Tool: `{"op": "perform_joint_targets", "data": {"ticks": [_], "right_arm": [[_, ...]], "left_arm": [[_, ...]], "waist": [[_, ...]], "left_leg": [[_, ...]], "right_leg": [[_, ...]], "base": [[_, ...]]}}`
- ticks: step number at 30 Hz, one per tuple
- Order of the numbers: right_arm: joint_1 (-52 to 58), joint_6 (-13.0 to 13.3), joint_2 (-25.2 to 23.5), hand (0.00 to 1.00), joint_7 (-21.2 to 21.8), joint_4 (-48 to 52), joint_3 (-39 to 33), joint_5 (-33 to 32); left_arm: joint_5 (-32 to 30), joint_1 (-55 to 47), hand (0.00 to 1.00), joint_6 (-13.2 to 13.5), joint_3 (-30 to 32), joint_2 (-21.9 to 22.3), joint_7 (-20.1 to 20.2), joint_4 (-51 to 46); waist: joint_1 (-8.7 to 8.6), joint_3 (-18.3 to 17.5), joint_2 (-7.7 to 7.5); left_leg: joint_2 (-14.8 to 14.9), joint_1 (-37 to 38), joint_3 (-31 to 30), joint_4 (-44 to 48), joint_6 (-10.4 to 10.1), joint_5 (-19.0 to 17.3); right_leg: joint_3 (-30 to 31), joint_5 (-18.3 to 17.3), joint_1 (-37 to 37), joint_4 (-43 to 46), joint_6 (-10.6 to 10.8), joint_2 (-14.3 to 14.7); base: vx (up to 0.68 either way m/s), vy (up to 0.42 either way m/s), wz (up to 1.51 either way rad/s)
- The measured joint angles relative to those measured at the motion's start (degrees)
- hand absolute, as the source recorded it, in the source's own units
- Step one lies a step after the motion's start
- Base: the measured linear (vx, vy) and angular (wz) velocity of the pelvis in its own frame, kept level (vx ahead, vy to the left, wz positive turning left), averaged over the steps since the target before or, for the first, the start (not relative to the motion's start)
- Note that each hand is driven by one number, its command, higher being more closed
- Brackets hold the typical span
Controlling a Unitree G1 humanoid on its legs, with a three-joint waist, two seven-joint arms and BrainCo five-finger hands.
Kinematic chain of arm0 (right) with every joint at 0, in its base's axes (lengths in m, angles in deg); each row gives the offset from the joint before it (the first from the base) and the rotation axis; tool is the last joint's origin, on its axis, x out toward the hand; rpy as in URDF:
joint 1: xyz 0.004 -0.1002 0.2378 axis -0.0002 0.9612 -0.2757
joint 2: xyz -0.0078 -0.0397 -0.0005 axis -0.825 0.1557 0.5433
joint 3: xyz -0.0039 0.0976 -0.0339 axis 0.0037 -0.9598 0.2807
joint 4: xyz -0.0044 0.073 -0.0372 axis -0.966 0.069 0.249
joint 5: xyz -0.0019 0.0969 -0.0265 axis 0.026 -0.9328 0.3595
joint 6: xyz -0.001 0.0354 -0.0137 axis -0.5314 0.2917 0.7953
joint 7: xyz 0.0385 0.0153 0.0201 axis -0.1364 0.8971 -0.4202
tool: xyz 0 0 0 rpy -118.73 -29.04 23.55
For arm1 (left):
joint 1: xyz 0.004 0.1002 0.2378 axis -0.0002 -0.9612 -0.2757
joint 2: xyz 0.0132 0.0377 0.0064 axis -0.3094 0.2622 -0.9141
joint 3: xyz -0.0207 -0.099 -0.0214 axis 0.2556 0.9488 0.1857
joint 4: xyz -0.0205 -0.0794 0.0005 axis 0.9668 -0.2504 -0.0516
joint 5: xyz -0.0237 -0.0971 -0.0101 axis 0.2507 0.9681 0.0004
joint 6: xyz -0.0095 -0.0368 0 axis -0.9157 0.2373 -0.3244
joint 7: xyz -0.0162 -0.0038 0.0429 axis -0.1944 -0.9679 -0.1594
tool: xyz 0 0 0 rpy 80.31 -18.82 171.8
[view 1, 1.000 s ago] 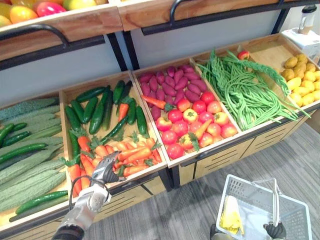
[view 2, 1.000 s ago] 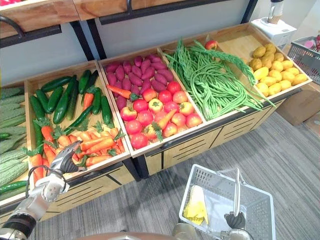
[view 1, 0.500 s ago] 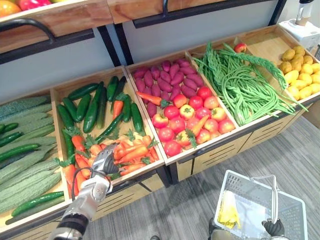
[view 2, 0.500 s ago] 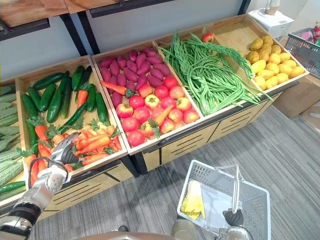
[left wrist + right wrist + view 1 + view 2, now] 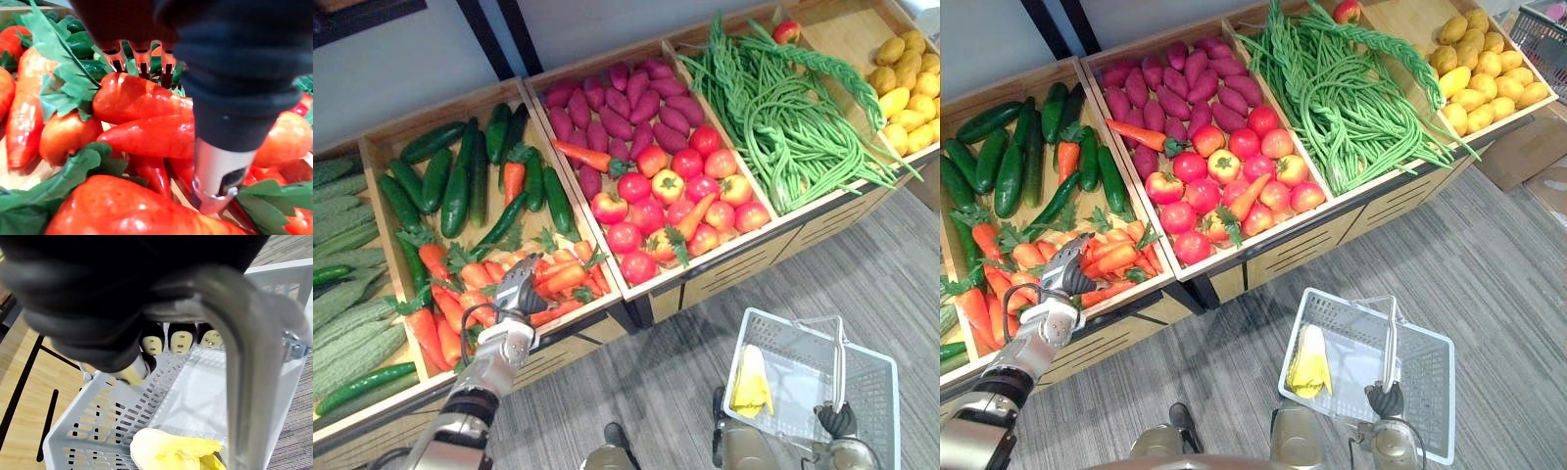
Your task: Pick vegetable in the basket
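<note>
Orange carrots (image 5: 558, 279) with green tops fill the front of a wooden crate (image 5: 597, 315). My left hand (image 5: 514, 294) is down among them. In the left wrist view its fingertips (image 5: 142, 58) rest straight on one carrot (image 5: 146, 100), with the thumb (image 5: 217, 176) apart on its other side and not closed round it. Lower right, my right hand (image 5: 1383, 399) is curled round the metal handle (image 5: 244, 382) of a white plastic basket (image 5: 1442, 392). A yellow item (image 5: 751, 384) lies in the basket.
Cucumbers (image 5: 455, 186) lie behind the carrots and bitter gourds (image 5: 342, 313) to the left. Crates to the right hold purple sweet potatoes (image 5: 626, 103), red tomatoes (image 5: 675, 196), green beans (image 5: 783, 127) and yellow potatoes (image 5: 911, 88). Grey floor (image 5: 646, 392) lies before the stand.
The camera has tipped downward, so the whole stand has slid up the picture. My left hand stays on the carrots; my right hand still holds the basket handle.
</note>
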Motion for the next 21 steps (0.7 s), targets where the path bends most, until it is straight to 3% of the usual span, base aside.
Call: {"op": "perform_joint_targets", "data": {"ticks": [4, 9, 16, 21], "right_arm": [[-0.2, 0.2, 0.0, 1.0, 0.0, 1.7, 0.5, 0.0], [-0.4, 0.2, 0.1, 1.0, 0.0, 1.7, 1.4, -0.1], [-1.7, 0.3, 0.0, 1.0, 0.1, 3.9, 2.5, -0.6], [-1.6, 0.3, 0.0, 1.0, 0.1, 3.7, 3.3, -0.6]], "left_arm": [[0.0, 2.8, 1.0, -0.4, 0.5, 0.4, -2.1, 0.1], [0.0, 3.6, 1.0, -1.4, 0.6, 0.6, -2.3, 0.9], [0.1, 8.3, 1.0, -1.5, 0.3, 1.0, -2.8, 2.0], [0.1, 8.4, 1.0, -1.9, 0.3, 1.2, -2.7, 2.2]], "waist": [[0.1, 0.8, -0.16], [0.18, 1.1, -0.39], [0.33, 2.2, -1.9], [0.31, 2.2, -1.9]], "left_leg": [[0.3, -1.7, 0.0, 0.9, 0.0, 0.0], [0.3, -2.1, -0.2, 0.9, 0.0, 0.0], [0.2, -4.4, -0.3, 2.0, 0.1, 0.0], [0.1, -4.4, -0.3, 2.0, 0.2, 0.1]], "right_leg": [[0.1, 0.5, -1.3, 0.0, -0.1, 0.0], [-0.1, 0.5, -1.5, 0.0, -0.1, -0.1], [0.3, 1.8, -3.2, -0.5, -0.1, -0.2], [0.3, 2.4, -3.0, -1.2, 0.0, -0.3]], "base": [[0.0, 0.0, 0.0], [-0.01, -0.003, 0.03], [0.0, -0.002, 0.0], [0.0, -0.001, -0.01]]}}
